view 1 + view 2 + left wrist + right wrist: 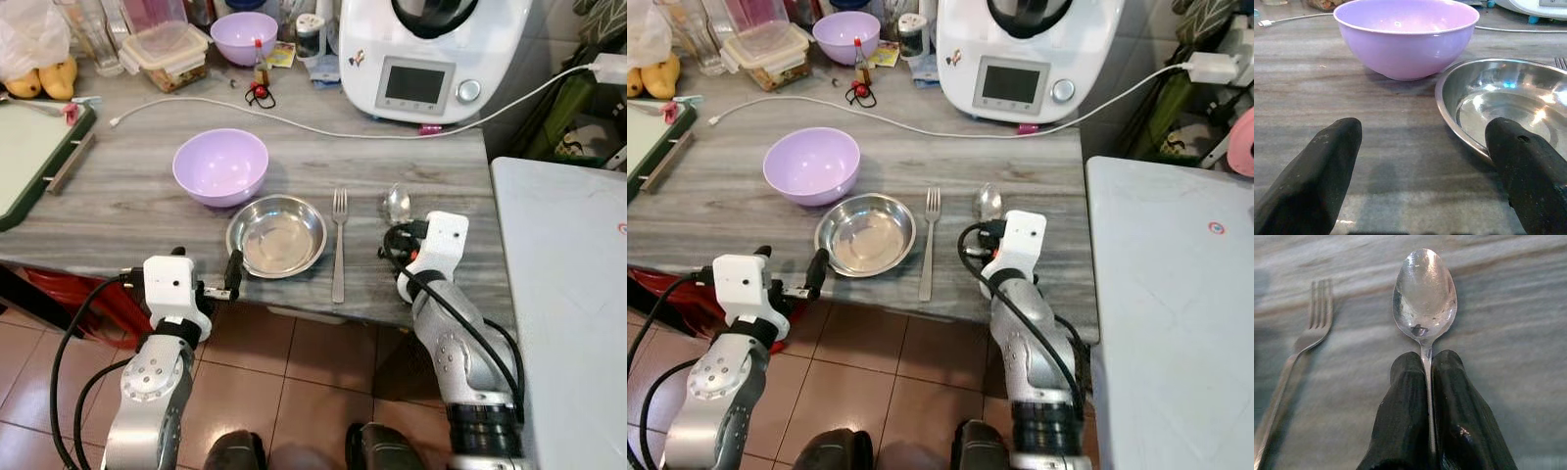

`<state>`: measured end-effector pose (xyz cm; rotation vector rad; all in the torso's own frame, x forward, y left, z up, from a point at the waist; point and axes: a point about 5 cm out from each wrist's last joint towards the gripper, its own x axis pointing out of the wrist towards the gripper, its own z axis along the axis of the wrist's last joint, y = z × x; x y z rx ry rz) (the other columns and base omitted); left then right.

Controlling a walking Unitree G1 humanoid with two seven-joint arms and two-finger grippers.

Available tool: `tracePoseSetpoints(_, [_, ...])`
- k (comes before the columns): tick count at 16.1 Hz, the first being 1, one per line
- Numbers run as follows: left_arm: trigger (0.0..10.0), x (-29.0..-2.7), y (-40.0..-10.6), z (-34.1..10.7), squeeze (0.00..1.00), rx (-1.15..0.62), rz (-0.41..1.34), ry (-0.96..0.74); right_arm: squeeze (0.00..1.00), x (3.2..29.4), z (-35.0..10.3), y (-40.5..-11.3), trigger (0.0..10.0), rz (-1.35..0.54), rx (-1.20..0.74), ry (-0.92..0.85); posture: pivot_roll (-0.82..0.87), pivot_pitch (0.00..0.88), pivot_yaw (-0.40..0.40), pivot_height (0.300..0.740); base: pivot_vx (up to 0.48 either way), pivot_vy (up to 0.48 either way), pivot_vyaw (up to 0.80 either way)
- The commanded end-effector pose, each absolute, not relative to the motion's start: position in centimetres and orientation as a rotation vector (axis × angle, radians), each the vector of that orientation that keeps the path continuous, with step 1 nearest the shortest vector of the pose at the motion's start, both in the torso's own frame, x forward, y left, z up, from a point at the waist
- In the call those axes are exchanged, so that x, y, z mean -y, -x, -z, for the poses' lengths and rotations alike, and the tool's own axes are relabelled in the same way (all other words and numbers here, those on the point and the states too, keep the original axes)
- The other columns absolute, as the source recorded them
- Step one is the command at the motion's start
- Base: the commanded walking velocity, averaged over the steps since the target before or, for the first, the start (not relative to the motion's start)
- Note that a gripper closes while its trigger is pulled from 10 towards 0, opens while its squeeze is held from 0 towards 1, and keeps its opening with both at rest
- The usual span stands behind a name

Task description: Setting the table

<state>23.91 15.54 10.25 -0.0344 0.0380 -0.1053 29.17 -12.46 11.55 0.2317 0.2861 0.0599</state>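
My right gripper [1426,382] pinches the spoon [1424,296] handle tight just right of the fork [339,245]; releasing crooked could skew it, while my left gripper [1420,161] gapes empty

Big white machine [431,54]: stands at the back of the table, with a small gray screen and a round knob.
White cable [294,122]: runs across the table, from the plug [609,67] at the right to a loose end near the green tray.
Green tray [29,147]: lies at the left edge of the table.
Bananas [44,78]: yellow, at the back left, under a white plastic bag [29,34].
Food box [167,54]: clear with a lid, at the back.
Little bottle [261,64]: red cap, stands just beside the far purple bowl.
White counter [563,313]: to the right of the table.
Floor [294,382]: brown tiles.
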Motion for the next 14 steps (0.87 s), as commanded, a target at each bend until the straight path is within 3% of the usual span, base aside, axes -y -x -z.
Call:
tracePoseSetpoints(1, [10.0, -15.5, -24.0, -10.0, 0.0, -0.044, 0.121, 0.034, 0.0, 12.1, -10.6, -28.3, 10.0, -0.094, -0.358, -0.242, 0.01, 0.127, 0.024, 0.74, 0.0, 0.0, 0.0])
tracePoseSetpoints(14, [10.0, -14.7, -24.5, -9.8, 0.0, -0.043, 0.151, 0.048, 0.0, 11.2, -10.9, -28.7, 10.0, -0.136, -0.404, -0.291, 0.0, 0.11, 0.021, 0.74, 0.0, 0.0, 0.0])
